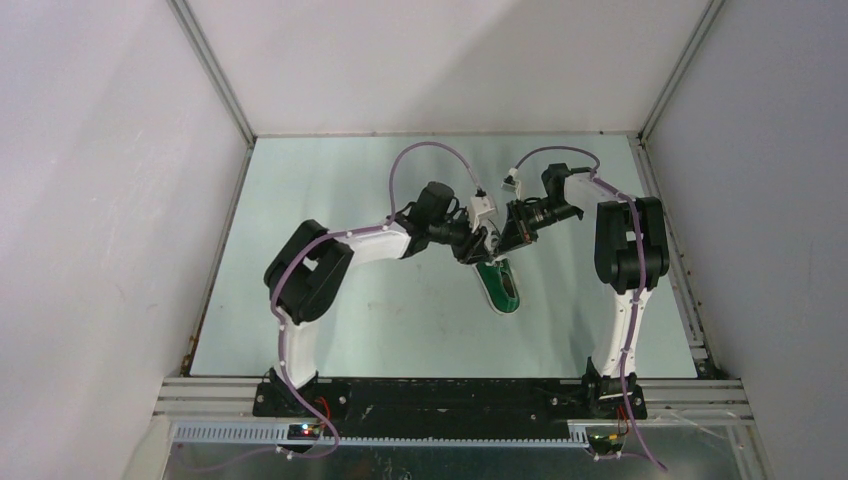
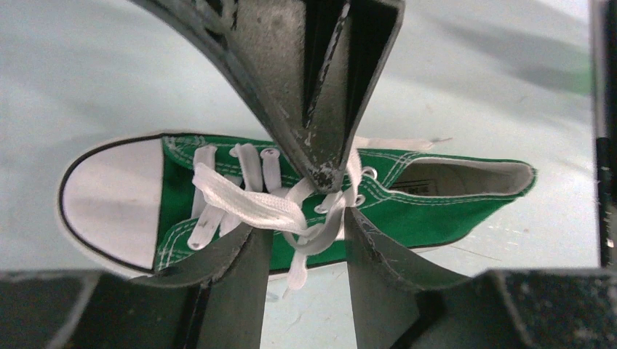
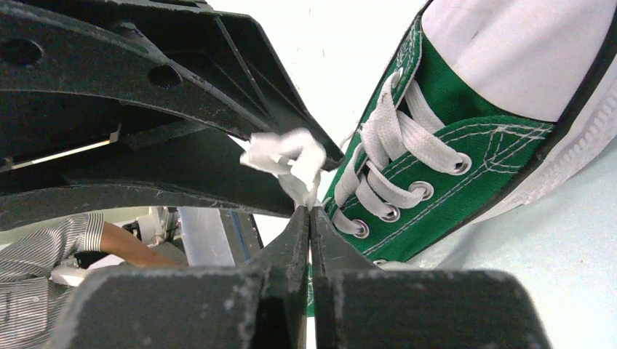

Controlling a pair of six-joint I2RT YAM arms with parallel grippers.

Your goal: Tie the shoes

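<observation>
The green shoe (image 1: 500,287) lies on its sole mid-table, white toe cap toward the arms. In the left wrist view the shoe (image 2: 451,207) lies sideways with toe cap left. My left gripper (image 2: 302,229) stands open just above the eyelets, a grey-white loop of the laces (image 2: 247,203) lying loose between its fingers. My right gripper (image 3: 310,211) is shut on a bunched piece of white lace (image 3: 287,156) beside the shoe (image 3: 466,182). Its closed fingers (image 2: 320,109) come up from the bottom of the right wrist view to the lace. Both grippers (image 1: 480,245) (image 1: 503,243) meet over the shoe's laces.
The pale green table (image 1: 330,200) is boxed in by white walls with metal rails along the sides. Both arm bases sit at the near edge. A person's arm in a striped sleeve (image 3: 44,240) shows behind in the right wrist view.
</observation>
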